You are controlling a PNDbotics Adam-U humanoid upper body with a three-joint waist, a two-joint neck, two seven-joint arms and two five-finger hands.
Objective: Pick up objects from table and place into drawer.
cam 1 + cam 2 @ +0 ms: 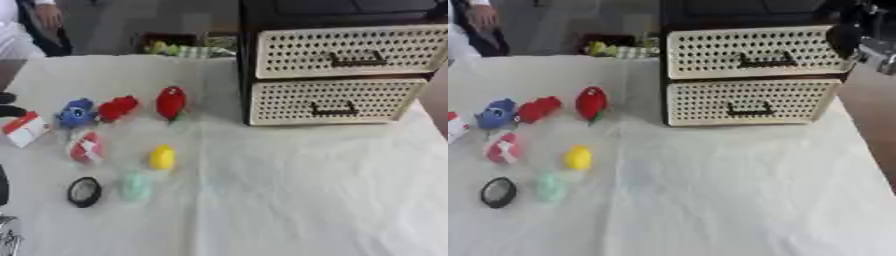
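Note:
Several small things lie on the white cloth at the left: a blue toy, a red toy, a taller red piece, a red and white ball, a yellow piece, a pale green piece and a black disc. A cream drawer unit stands at the back right, with its upper drawer and lower drawer both closed. My right hand shows as a dark shape by the upper drawer's right corner. Part of my left hand shows at the lower left edge.
A red and white box lies at the far left edge. A dark box with green and yellow things stands behind the table. The cloth's middle and front right are bare. The table's right edge runs past the drawer unit.

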